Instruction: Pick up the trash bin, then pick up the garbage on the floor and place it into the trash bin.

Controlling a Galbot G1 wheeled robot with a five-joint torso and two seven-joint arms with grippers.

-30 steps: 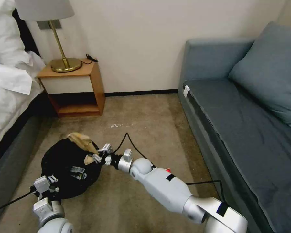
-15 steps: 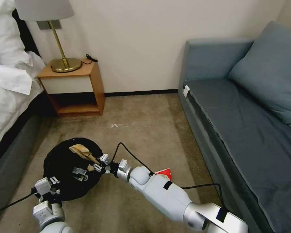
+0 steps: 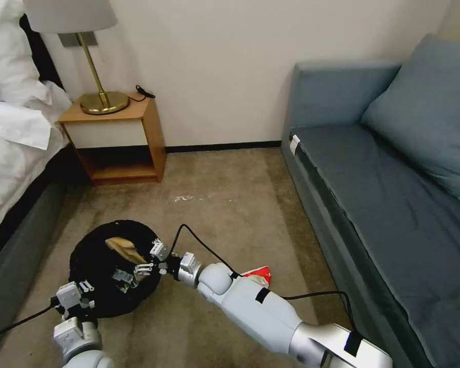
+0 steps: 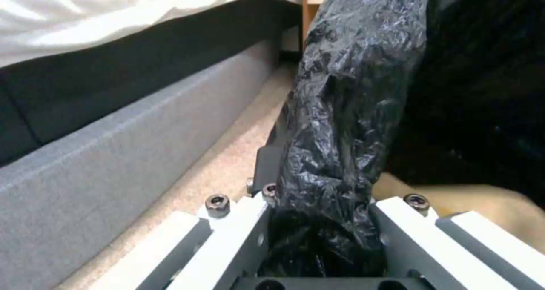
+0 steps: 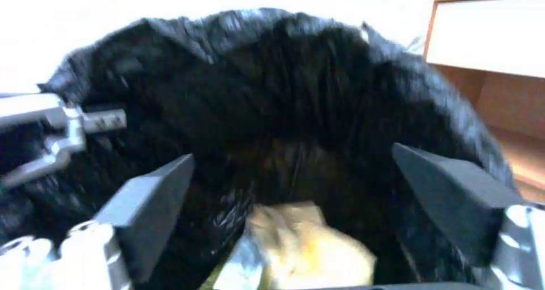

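Right wrist view first: the right gripper hangs over the mouth of the trash bin, its two dark pads spread wide with nothing between them. Just below that gap, down inside the black liner, lies the crumpled tan paper; it looks free of the pads, though motion blur makes that hard to confirm. In the head view the same gripper sits at the bin's right rim in the lower left of the frame, with the tan paper resting inside the bin beside it.

Left wrist view: the left gripper is closed on the bin's rim, a thick fold of crinkly black bag pinched between its pale fingers. In the head view it holds the near edge of the bin at the lower left.

Judged from this, the step in hand is the drop of one litter piece into the bin, and it appears done. A red-and-white wrapper lies on the carpet at lower centre, partly hidden behind the right forearm. The next move likely calls for lifting the right gripper clear of the liner and swinging it across to that wrapper while the left grip holds the bin steady.

Farther out, a bed fills the left edge, a nightstand stands at upper left, and a sofa runs along the right.
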